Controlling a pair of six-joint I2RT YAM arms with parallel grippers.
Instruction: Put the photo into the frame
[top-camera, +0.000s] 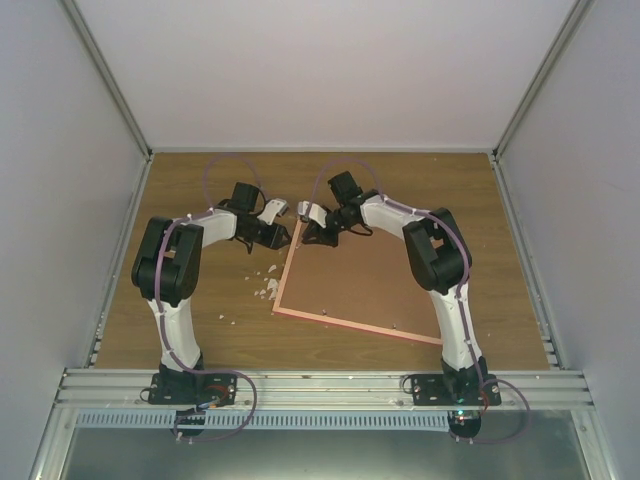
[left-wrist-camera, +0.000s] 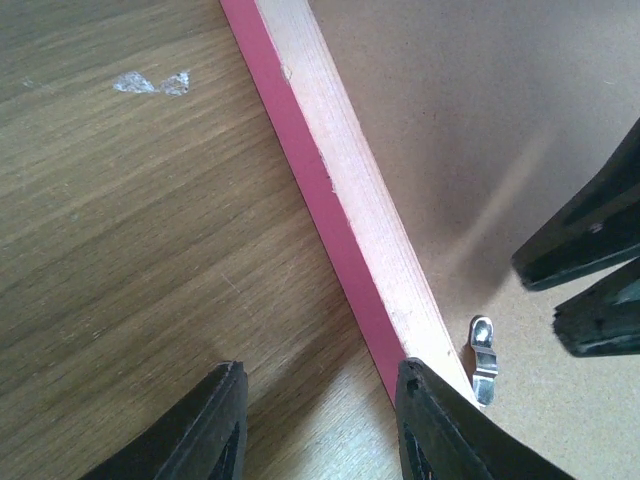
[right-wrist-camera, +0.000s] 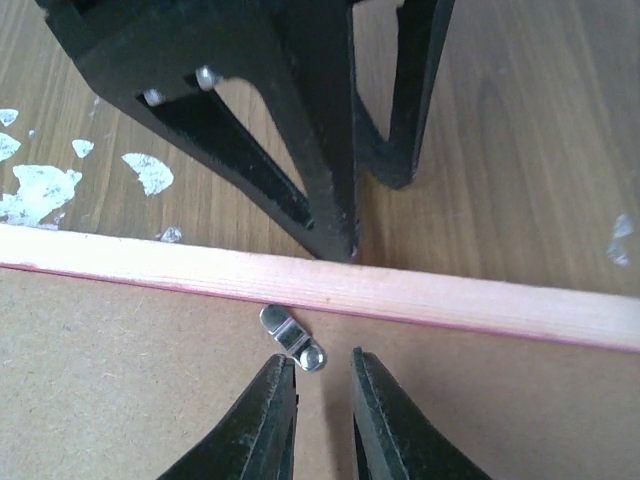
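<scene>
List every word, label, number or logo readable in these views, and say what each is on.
None: no view shows readable text.
The frame, backing board and clip are bare, with no print.
The white flecks on the table are marks, not letters.
Any label on the arm bases is too small to read.

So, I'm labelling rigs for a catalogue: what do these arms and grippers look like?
The left arm and right arm have white links, black joints and a thin purple cable looping alongside. The left gripper and right gripper are black, each with two tapering fingers.
</scene>
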